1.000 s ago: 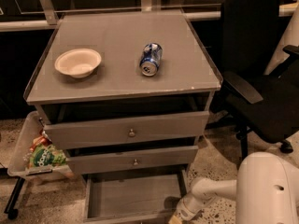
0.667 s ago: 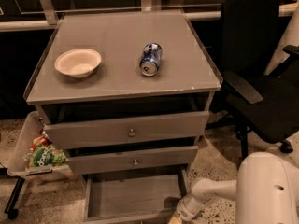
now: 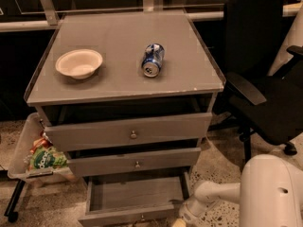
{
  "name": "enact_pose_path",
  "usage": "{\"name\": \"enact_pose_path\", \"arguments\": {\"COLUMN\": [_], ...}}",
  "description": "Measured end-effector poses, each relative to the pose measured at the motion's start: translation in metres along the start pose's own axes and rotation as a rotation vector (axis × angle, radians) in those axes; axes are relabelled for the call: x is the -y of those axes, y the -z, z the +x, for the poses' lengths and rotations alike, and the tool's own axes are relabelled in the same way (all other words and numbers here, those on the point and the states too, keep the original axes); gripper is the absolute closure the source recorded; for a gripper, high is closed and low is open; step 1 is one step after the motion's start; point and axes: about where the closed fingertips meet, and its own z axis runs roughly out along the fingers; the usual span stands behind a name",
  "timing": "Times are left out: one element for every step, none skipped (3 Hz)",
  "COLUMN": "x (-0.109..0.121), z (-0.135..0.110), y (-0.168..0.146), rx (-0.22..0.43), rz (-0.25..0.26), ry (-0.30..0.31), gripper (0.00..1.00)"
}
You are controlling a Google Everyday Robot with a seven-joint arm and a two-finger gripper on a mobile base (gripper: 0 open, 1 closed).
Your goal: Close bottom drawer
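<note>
The bottom drawer [image 3: 135, 195] of the grey cabinet is pulled out, showing its flat grey floor. Its slim front panel [image 3: 128, 216] with a small knob lies at the bottom edge of the view. My white arm [image 3: 213, 193] reaches down at the drawer's right front corner. The gripper [image 3: 182, 217] is right next to that corner, at the bottom edge of the view, mostly cut off. The two drawers above [image 3: 132, 132] stand slightly out.
A white bowl [image 3: 79, 63] and a blue can [image 3: 153, 59] lying on its side sit on the cabinet top. A black office chair [image 3: 265, 84] stands at the right. A tray with snack bags [image 3: 40, 157] stands at the left on a stand.
</note>
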Motion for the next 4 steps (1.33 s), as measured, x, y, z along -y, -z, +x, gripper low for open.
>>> {"name": "enact_pose_path", "arguments": {"x": [0.000,0.000,0.000,0.011], "z": [0.000,0.000,0.000,-0.011], "y": [0.000,0.000,0.000,-0.003], "rx": [0.000,0.000,0.000,0.012], "rz": [0.000,0.000,0.000,0.031], "ry": [0.000,0.000,0.000,0.015], "gripper": [0.19,0.42,0.65,0.88]}}
